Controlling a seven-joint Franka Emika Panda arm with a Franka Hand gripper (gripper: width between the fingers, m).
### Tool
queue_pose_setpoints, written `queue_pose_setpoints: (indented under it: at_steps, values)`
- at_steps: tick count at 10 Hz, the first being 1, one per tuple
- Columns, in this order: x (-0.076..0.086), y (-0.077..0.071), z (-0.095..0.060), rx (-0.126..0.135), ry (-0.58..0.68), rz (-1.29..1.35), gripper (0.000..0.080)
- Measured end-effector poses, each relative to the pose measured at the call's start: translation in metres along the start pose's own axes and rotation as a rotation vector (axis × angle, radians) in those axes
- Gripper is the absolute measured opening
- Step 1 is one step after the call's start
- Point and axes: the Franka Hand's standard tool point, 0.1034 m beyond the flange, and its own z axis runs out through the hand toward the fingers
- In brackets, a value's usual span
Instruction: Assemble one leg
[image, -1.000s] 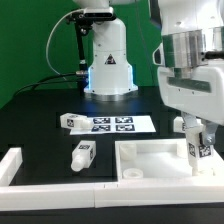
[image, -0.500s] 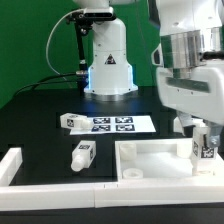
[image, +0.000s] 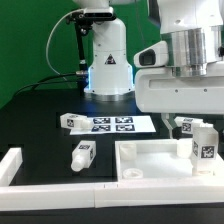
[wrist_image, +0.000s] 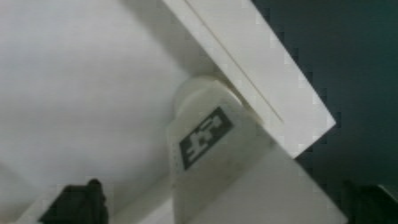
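While the claw (wrist_image: 231, 205) hangs over the leg (image: 204, 144), its two dark fingertips (wrist_image: 80, 200) show in the wrist view set far apart. One stands to each side of the post and neither touches it, so the claw is spread wide and grips nothing. In the exterior view the arm's bulky white wrist housing (image: 185, 88) only partly hides the fingers.

The leg stands upright and free of the claw, its black-and-white tag turned toward the exterior camera. It rests on the white tray-like tabletop (image: 150, 165), close to the tray's raised rim at the exterior view's right. Whether its base is seated in a hole cannot be told.

Just behind it, a small white tagged piece (image: 184, 123) is partly covered by the leg. Further out on the black table (image: 35, 135), a second leg (image: 82, 153) lies on its side between the tabletop and a white corner rail (image: 10, 165). A third leg (image: 68, 121) sits at the end of the marker board (image: 112, 124) toward the exterior view's left.
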Motion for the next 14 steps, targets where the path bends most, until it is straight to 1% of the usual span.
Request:
queue_pose_setpoints:
  at_steps: [1, 2, 3, 4, 5, 6, 7, 9, 11, 13, 14]
  values:
    - [-0.0001, -0.0033, 0.0004, -0.015, 0.006, -0.206, 0.0649]
    - [-0.0020, -0.0051, 0.0015, -0.014, 0.003, -0.325, 0.0649]
    - [-0.0018, -0.0048, 0.0016, -0.011, 0.002, -0.272, 0.0649]
    - [-0.0015, -0.0044, 0.0017, -0.013, 0.003, -0.277, 0.0522]
    - [-0.0019, -0.0048, 0.0018, -0.011, 0.003, -0.228, 0.0522]
    - [-0.0022, -0.0051, 0.0019, -0.010, 0.003, -0.135, 0.0383]
    - [-0.0020, -0.0044, 0.0020, -0.011, 0.003, -0.068, 0.0285]
    - [-0.0008, -0.0036, 0.0025, -0.016, 0.002, 0.152, 0.0285]
    - [-0.0006, -0.0021, 0.0025, -0.018, -0.001, 0.488, 0.0285]
    - [-0.0018, -0.0015, 0.0034, -0.002, -0.021, 0.925, 0.0285]
    - [-0.0025, -0.0021, 0.0034, -0.001, -0.027, 1.011, 0.0286]
